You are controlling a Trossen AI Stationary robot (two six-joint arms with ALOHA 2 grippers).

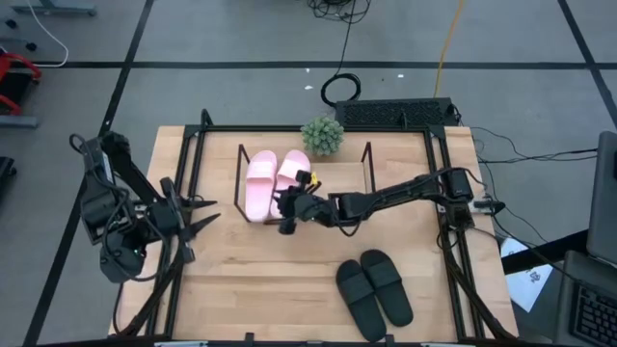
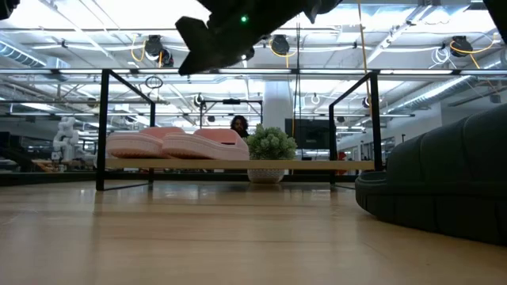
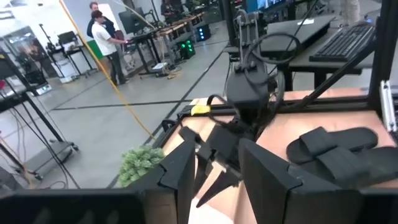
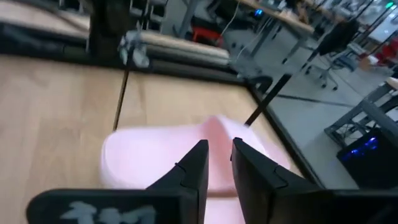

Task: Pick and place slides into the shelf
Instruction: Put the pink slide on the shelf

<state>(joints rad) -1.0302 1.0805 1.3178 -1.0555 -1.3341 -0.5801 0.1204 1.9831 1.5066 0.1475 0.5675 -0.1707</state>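
Two light pink slides (image 1: 273, 179) lie side by side, soles down, on the left part of the shelf (image 1: 333, 183); the low view shows these pink slides (image 2: 178, 142) resting on its board (image 2: 317, 165). A black pair of slides (image 1: 374, 289) lies on the table near the front right. My right gripper (image 1: 282, 212) hovers over the near end of the pink slides (image 4: 155, 158), fingers a narrow gap apart with nothing between them (image 4: 219, 155). At the table's left edge my left gripper (image 1: 198, 217) waits open and empty (image 3: 217, 168).
A small green plant (image 1: 322, 135) stands just behind the shelf. A keyboard (image 1: 395, 114) lies on a separate desk to the right of the table. Black frame rails (image 1: 448, 241) run along the table's sides. The shelf's right half is bare board. People stand far off in the room (image 3: 102, 37).
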